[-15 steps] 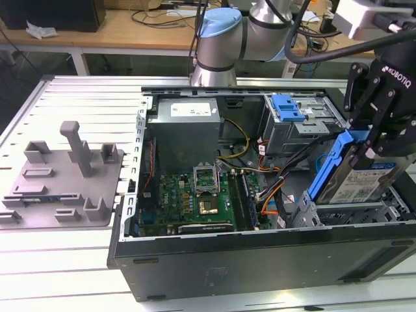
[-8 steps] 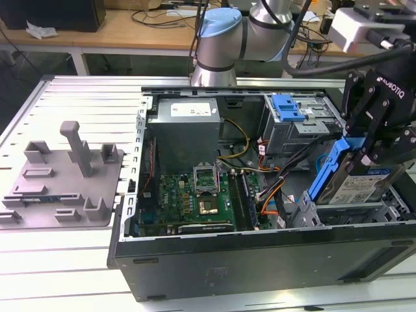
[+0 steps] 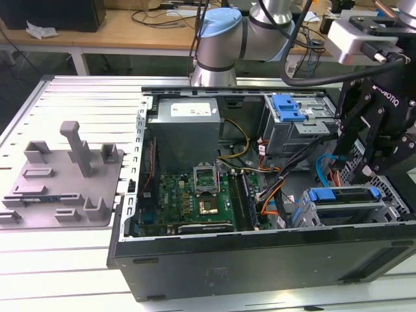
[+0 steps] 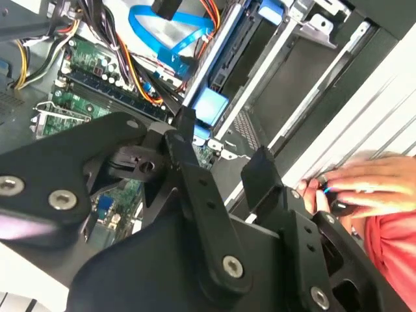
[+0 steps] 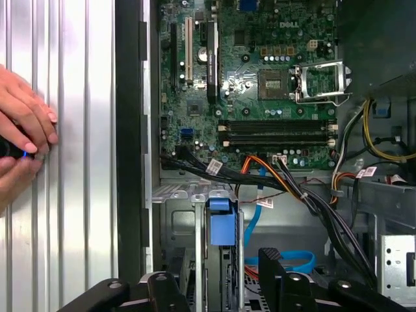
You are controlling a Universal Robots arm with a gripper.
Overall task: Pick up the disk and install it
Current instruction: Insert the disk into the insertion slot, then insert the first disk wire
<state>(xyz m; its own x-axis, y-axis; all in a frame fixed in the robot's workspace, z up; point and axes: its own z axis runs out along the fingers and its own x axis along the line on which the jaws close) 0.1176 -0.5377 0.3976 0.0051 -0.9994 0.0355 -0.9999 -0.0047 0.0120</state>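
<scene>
Hand (image 3: 356,170) is held over the drive cage (image 3: 392,195) at one corner of the case (image 3: 260,260). Fingers (image 4: 195,169) are seen spread in the second wrist view, with nothing pinched between them.

Disk (image 3: 343,197) is found just below the hand. It stands on edge in the cage, and the blue frame ends show at either side of the dark body. In the exterior view the hand is apart from the disk; no contact is seen.

Status (judged): pick-up and placing are taken as done, since the disk sits in the cage and the hand is empty. Whether the disk is pushed fully home or latched cannot be told. A blue cable (image 3: 320,172) hangs just beside the hand; its connection to the disk cannot be made out.

A person's hand (image 5: 26,140) is noted on the tabletop (image 5: 84,214), outside the case wall and well apart from the hand. A small dark object is held in it.
</scene>
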